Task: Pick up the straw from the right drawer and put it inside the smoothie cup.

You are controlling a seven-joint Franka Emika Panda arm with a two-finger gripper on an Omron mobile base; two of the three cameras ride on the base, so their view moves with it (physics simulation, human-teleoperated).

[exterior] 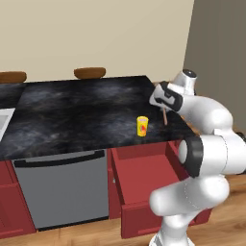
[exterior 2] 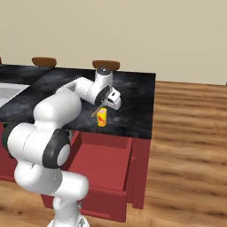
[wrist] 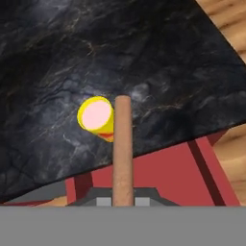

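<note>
My gripper [exterior: 163,109] is shut on the straw [exterior: 165,117], a thin reddish-brown stick that hangs above the black counter [exterior: 81,110], to the right of the smoothie cup [exterior: 142,126]. The cup is a small yellow tumbler with a red mark, upright near the counter's front edge. In the hand view the straw [wrist: 123,149] runs up from the gripper [wrist: 123,201], and its tip ends beside the cup's open mouth [wrist: 96,116], just to its right. The right drawer [exterior: 144,175] stands pulled open below the counter. From the right side, the straw [exterior 2: 96,111] slants just left of the cup [exterior 2: 102,117].
A grey dishwasher front [exterior: 62,187] with a bar handle sits left of the drawer. Two brown wooden stools [exterior: 90,72] [exterior: 12,76] stand behind the counter's back edge. A sink [exterior: 4,120] lies at the far left. Wooden floor [exterior 2: 190,146] extends to the right.
</note>
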